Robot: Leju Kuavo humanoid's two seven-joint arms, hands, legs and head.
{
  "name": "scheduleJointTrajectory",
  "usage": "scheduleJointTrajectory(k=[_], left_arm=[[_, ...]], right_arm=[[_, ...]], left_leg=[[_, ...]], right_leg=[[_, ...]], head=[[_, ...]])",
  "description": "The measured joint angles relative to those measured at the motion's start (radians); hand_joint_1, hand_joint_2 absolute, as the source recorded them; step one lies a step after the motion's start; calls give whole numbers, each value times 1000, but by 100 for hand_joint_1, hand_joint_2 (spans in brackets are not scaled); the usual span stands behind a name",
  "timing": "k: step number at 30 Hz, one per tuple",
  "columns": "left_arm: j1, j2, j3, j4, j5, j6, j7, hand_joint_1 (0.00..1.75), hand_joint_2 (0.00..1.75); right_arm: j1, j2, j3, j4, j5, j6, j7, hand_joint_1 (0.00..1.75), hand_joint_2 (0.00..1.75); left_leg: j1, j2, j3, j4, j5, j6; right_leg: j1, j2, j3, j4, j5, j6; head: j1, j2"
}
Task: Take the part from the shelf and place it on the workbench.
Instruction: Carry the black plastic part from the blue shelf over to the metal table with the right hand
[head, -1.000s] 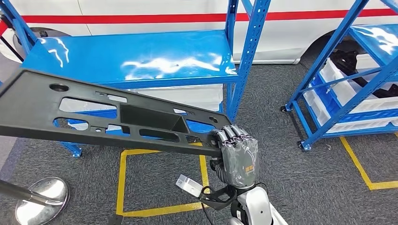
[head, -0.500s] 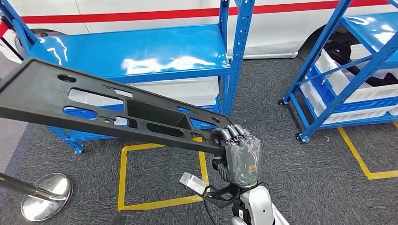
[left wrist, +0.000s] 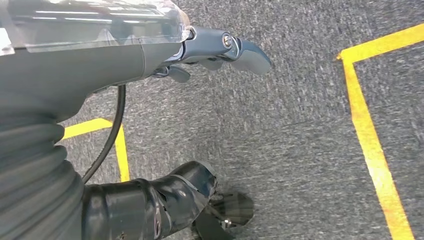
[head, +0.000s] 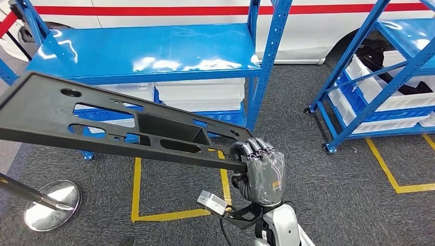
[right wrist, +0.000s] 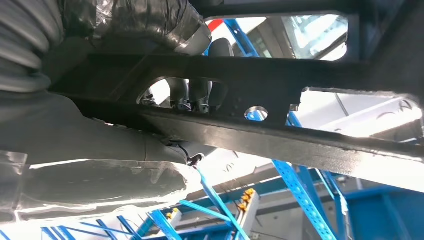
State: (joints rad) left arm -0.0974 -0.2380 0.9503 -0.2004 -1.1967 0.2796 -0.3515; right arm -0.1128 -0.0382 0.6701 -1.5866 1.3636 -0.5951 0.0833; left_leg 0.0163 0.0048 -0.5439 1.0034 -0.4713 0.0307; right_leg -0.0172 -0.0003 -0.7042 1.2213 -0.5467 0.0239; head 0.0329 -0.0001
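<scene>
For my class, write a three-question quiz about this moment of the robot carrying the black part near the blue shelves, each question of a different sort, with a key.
1. True or false: the right hand grips the black part at one end.
2. Which lies on the lower level of the blue shelf? A white bins; B red boxes; C tyres.
3. Fill in: the lines taped on the grey carpet are ____.

Key: 1 true. 2 A. 3 yellow.
</scene>
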Motion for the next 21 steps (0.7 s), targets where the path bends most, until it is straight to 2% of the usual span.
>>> scheduleJointTrajectory(k=[1,2,3,4,5,6,7,9,11,13,16,17,18,19,21], left_arm=[[1,0,0,0,0,0,0,0,175],[1,0,0,0,0,0,0,0,175],[2,0,0,0,0,0,-1,0,175],[2,0,0,0,1,0,-1,0,175],[2,-1,0,0,1,0,-1,0,175],[2,-3,0,0,1,0,-2,0,175],[2,-4,0,0,2,0,-2,0,175],[1,-7,0,0,2,1,-2,0,175],[0,-8,0,0,1,2,-2,0,175],[0,-8,0,0,1,2,-3,0,175],[2,-7,0,0,2,3,-3,0,175],[3,-7,0,0,2,3,-3,0,175],[4,-7,0,0,2,3,-3,0,175],[4,-6,0,0,2,3,-3,0,175],[3,-5,0,0,2,3,-3,0,175]], right_arm=[[4,0,-3,0,-4,0,-1,175,175],[9,0,-6,0,-9,-1,-1,175,175],[14,0,-9,0,-13,-2,-1,175,175],[16,-1,-12,-1,-16,-3,-1,175,175],[18,-1,-15,-2,-19,-4,-1,175,175],[19,-1,-18,-4,-20,-5,-2,175,175],[19,-1,-20,-7,-22,-7,-2,175,175],[21,0,-24,-10,-24,-12,-4,175,175],[23,0,-27,-14,-24,-15,-4,175,175],[24,0,-29,-16,-24,-15,-5,175,175],[26,0,-29,-16,-25,-16,-6,175,175],[27,0,-29,-16,-25,-16,-6,175,175],[28,0,-30,-16,-26,-16,-6,175,175],[28,0,-30,-16,-26,-16,-6,175,175],[29,0,-30,-16,-26,-16,-6,175,175]], left_leg=[[-3,1,-6,2,3,2],[-6,1,-11,4,6,4],[-9,1,-15,6,7,4],[-12,1,-17,8,8,4],[-14,1,-18,10,8,4],[-17,2,-20,13,9,2],[-18,2,-22,14,10,0],[-17,5,-27,15,14,-9],[-17,5,-29,15,13,-20],[-17,2,-48,56,-21,-30],[-6,0,-127,236,-112,-46],[-3,0,-143,275,-122,-51],[0,0,-141,277,-111,-54],[3,0,-120,240,-83,-57],[5,0,-49,104,-24,-57]], right_leg=[[1,0,-22,59,-26,1],[1,0,-30,89,-33,-1],[3,0,-18,81,-22,-5],[6,0,14,34,5,-11],[11,0,56,-37,33,-22],[15,-2,95,-104,53,-34],[20,-3,120,-151,65,-44],[27,-4,130,-180,68,-54],[22,-4,130,-193,78,-58],[13,-6,133,-209,89,-64],[11,-8,125,-208,94,-67],[10,-8,123,-205,94,-67],[10,-8,120,-201,93,-66],[8,-7,119,-197,92,-64],[8,-5,117,-188,88,-57]], head=[[0,0],[0,0],[0,0],[0,0],[0,0],[-1,0],[0,0],[-1,0],[0,0],[0,0],[-1,0],[-1,0],[-1,0],[-1,0],[-1,0]])
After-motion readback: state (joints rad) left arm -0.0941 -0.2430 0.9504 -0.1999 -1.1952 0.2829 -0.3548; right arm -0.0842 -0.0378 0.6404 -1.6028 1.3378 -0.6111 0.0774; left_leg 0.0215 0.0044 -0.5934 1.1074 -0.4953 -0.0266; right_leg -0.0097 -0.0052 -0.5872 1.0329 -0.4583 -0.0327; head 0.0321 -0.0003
